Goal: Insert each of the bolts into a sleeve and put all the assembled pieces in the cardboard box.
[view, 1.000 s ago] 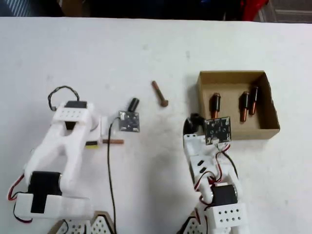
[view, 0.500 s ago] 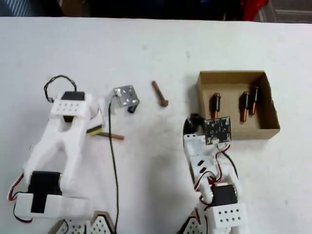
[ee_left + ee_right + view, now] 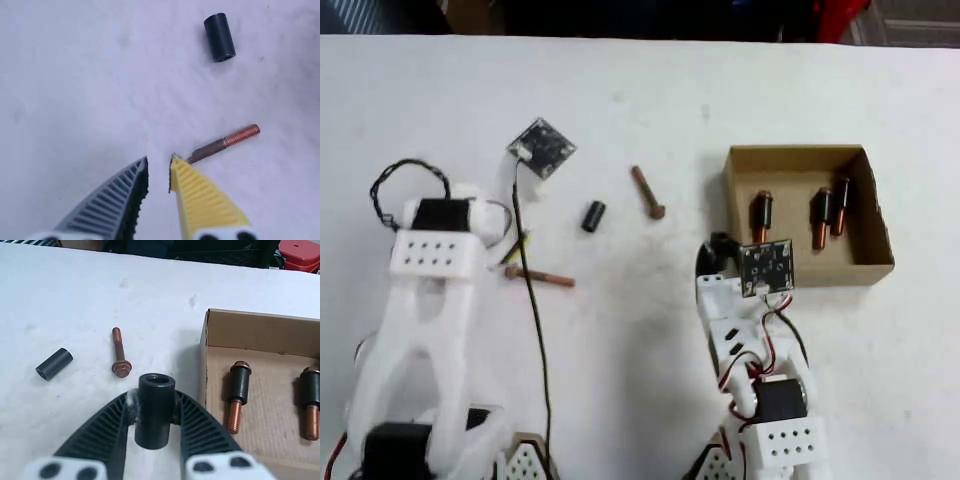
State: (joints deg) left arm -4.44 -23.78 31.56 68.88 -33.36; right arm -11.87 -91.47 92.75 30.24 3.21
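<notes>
My left gripper hangs over the table, slightly open with nothing between its grey and yellow fingers. A copper bolt lies on the table just past the yellow fingertip, which hides its head; in the high view this bolt is beside the left gripper. A loose black sleeve lies farther out. A second bolt lies left of the cardboard box. My right gripper is shut on an upright black sleeve close to the box's near left corner.
Three assembled bolt-and-sleeve pieces lie inside the box. The left arm's black cable trails across the table near the bolt. The loose sleeve lies to the left of the second bolt.
The left arm has shifted to the left and its wrist camera has swung to the far left, uncovering the loose sleeve. The bolt stays on the table. The right arm has not moved.
</notes>
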